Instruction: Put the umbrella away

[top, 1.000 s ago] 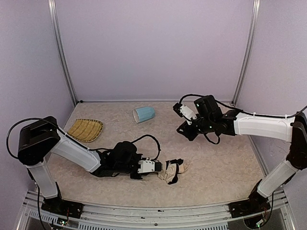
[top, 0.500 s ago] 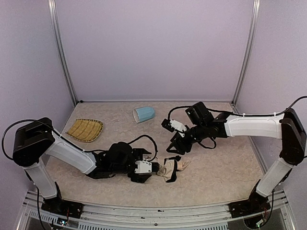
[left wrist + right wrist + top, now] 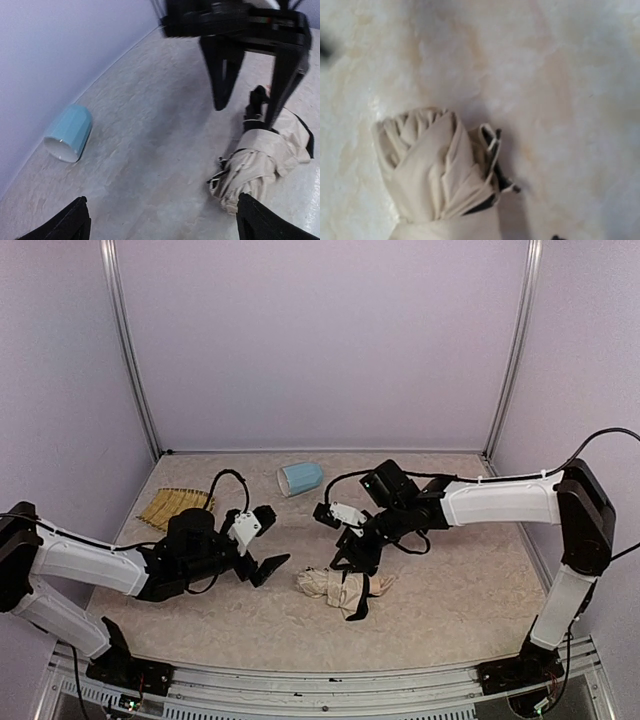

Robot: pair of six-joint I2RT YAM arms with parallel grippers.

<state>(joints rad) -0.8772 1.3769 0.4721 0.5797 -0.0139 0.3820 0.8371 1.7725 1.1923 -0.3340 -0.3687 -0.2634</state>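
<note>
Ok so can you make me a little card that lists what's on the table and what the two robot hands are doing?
umbrella: cream, folded up, lying on the table, nobody holding it
left gripper: wide open, empty, off to the umbrella's left, not touching it
right gripper: open, empty, pointing down right over the umbrella
mug: light blue, tipped on its side at the back of the table
tray: woven yellow, back left, partly hidden
</note>
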